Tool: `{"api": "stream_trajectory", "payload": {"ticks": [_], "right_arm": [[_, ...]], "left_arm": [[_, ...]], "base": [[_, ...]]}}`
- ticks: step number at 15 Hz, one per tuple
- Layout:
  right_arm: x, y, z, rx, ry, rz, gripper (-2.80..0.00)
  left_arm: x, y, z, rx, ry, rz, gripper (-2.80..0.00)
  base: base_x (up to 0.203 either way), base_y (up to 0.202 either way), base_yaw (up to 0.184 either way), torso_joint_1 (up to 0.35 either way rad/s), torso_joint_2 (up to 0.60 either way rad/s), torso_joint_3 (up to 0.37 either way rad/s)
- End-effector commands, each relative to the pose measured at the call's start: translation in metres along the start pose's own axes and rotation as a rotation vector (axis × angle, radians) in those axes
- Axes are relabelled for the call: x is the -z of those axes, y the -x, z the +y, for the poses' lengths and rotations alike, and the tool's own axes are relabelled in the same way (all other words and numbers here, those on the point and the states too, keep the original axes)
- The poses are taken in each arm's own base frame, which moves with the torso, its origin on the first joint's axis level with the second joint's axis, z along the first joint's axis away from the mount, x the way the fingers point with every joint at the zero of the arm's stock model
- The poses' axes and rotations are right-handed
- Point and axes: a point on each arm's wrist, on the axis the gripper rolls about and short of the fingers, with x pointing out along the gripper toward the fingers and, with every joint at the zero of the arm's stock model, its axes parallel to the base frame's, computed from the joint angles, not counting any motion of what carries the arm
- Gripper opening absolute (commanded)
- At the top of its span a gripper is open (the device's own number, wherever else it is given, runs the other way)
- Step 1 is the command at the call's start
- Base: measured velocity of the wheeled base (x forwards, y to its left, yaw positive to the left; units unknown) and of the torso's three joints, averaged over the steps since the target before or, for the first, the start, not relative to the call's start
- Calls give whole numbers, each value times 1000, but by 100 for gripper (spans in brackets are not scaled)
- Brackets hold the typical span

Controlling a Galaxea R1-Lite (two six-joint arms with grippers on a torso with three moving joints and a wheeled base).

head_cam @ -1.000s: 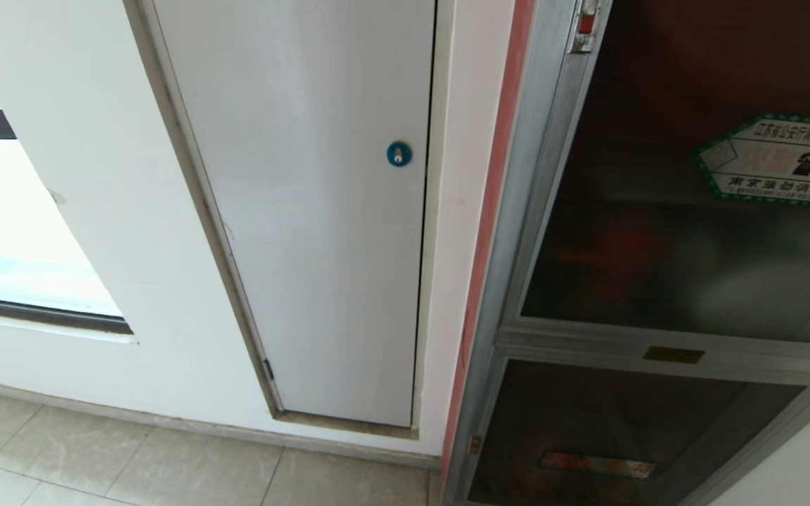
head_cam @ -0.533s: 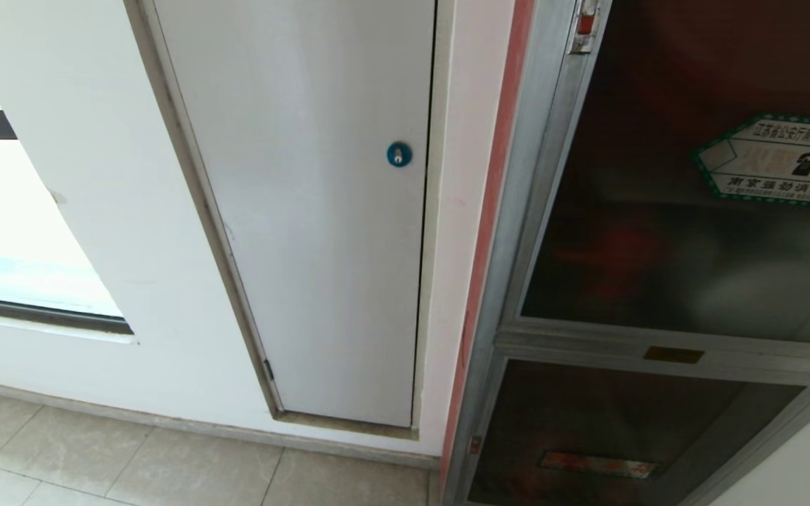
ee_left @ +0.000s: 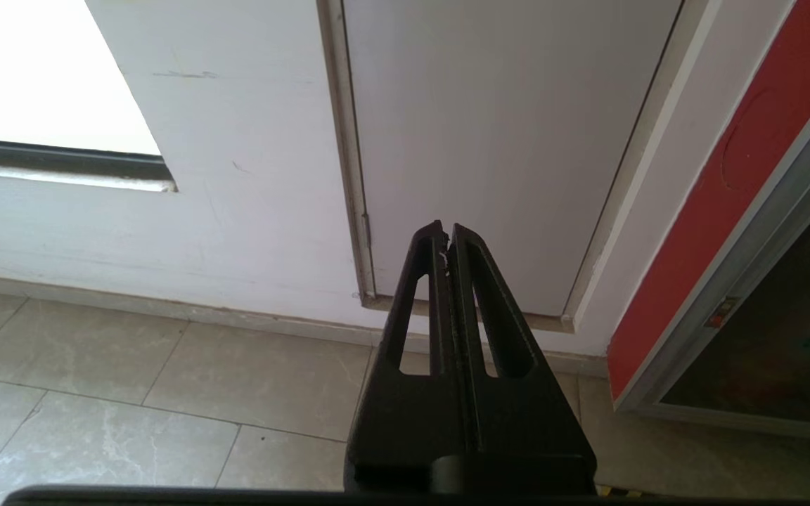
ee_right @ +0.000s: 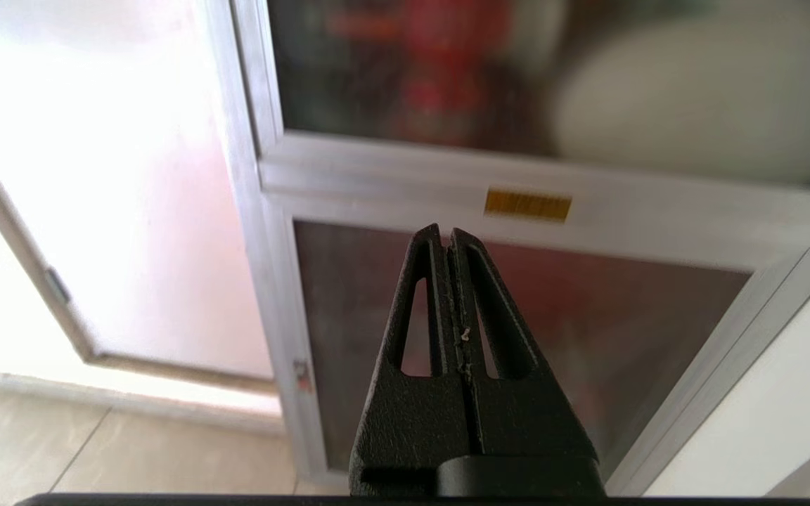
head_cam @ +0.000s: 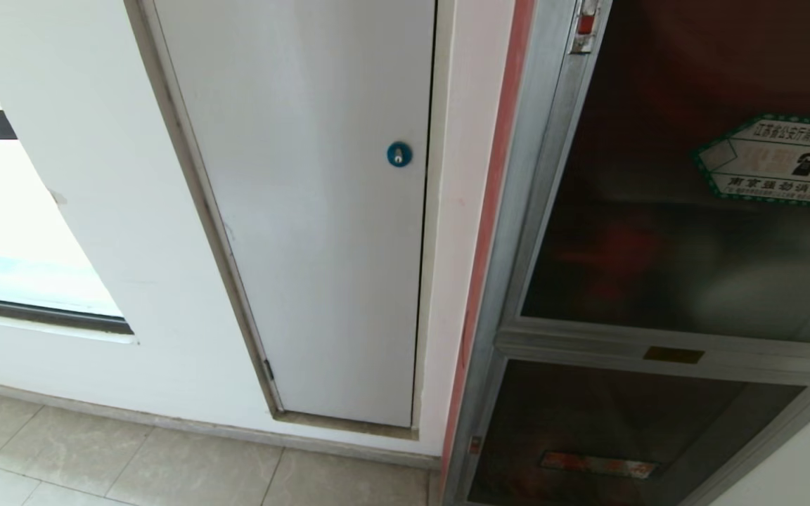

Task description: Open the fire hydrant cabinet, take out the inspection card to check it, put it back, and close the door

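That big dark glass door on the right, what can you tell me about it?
The door is a tall pane of dark tinted glass in a grey metal frame, and it looks shut. A green-bordered white sticker sits on the glass toward its right side, and a small red latch is on the frame's upper left edge. Through the glass, blurred red and pale shapes show. Below it is a smaller dark glass panel. Nothing touches the door.
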Motion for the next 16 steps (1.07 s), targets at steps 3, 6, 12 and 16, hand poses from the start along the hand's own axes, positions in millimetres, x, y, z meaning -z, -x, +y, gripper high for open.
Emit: {"api": "stream_trajectory", "payload": {"ticks": [3, 6, 12, 16], "right_arm": [[19, 0, 1, -35, 0, 130, -280], [19, 0, 1, -40, 1, 130, -280], [19, -1, 1, -36, -18, 128, -280], [19, -1, 1, -36, -19, 129, -280]], "left_arm": [[0, 0, 0, 0, 1, 0, -280], [0, 0, 0, 0, 1, 1, -280], [0, 0, 0, 0, 1, 2, -280], [0, 0, 0, 0, 1, 2, -280]], "base": [[0, 0, 0, 0, 0, 0], [0, 0, 0, 0, 0, 0], [0, 0, 0, 0, 0, 0], [0, 0, 0, 0, 0, 0]]}}
